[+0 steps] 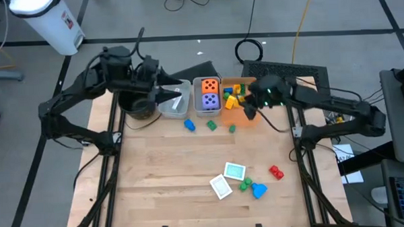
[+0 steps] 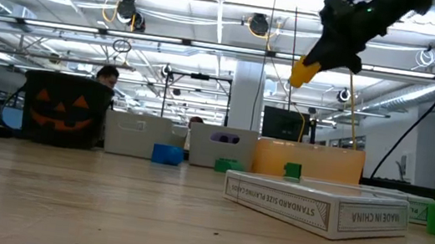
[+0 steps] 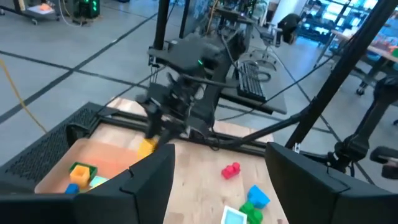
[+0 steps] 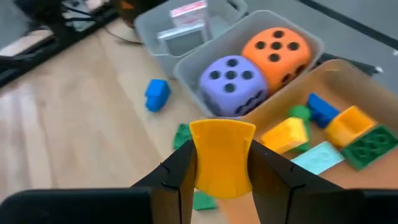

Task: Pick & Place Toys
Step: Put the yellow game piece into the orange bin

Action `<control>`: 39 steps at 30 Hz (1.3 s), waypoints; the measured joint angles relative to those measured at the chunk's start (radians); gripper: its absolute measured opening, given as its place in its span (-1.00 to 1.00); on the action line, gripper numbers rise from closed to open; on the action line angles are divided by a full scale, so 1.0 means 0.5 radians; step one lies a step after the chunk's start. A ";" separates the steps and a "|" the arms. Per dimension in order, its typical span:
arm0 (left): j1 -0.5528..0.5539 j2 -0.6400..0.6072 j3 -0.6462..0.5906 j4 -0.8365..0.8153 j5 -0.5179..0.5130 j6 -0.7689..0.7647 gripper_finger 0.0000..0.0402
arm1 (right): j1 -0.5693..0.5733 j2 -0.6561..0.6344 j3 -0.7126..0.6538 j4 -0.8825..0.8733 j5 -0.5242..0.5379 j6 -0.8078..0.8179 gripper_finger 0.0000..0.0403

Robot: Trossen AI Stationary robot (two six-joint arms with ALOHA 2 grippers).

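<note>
High view: the right gripper [image 1: 250, 106] is hovering at the orange plastic bin's [image 1: 247, 80] near edge, while the left gripper [image 1: 162, 90] is waiting over the grey plastic bin [image 1: 175, 108]. Low view: the right gripper is hanging raised above the orange bin, jaws pinching a yellow plastic block [image 2: 305, 70]. Right wrist view: the jaws are closing snugly on that block; left wrist view: the left fingers [image 3: 149, 180] are standing wide apart, holding nothing.

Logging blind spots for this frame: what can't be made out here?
- Black pot: high view, the left arm covers its inside.
- Orange bin: low view, the wall hides its contents.
- Yellow block in the right gripper: right wrist view, its lower part is behind the fingers.
</note>
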 joint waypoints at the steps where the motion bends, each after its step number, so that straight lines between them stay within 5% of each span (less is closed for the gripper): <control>1: 0.000 0.000 0.000 -0.020 0.000 0.005 0.27 | -0.055 0.055 0.057 -0.033 -0.031 -0.028 -0.47; 10: 0.000 0.005 -0.001 -0.167 0.009 0.089 0.27 | -0.441 0.608 0.543 -0.575 -0.079 -0.316 -0.48; 17: -0.001 0.005 -0.001 -0.327 0.010 0.133 0.27 | -0.589 0.909 0.653 -0.758 -0.076 -0.278 -0.48; 24: -0.001 0.005 -0.002 -0.364 0.010 0.154 0.27 | -0.678 1.028 0.654 -0.759 -0.067 -0.229 -0.48; 39: -0.002 0.072 -0.005 -0.271 -0.022 0.131 0.27 | -0.937 1.072 0.655 -0.727 0.085 -0.998 -0.49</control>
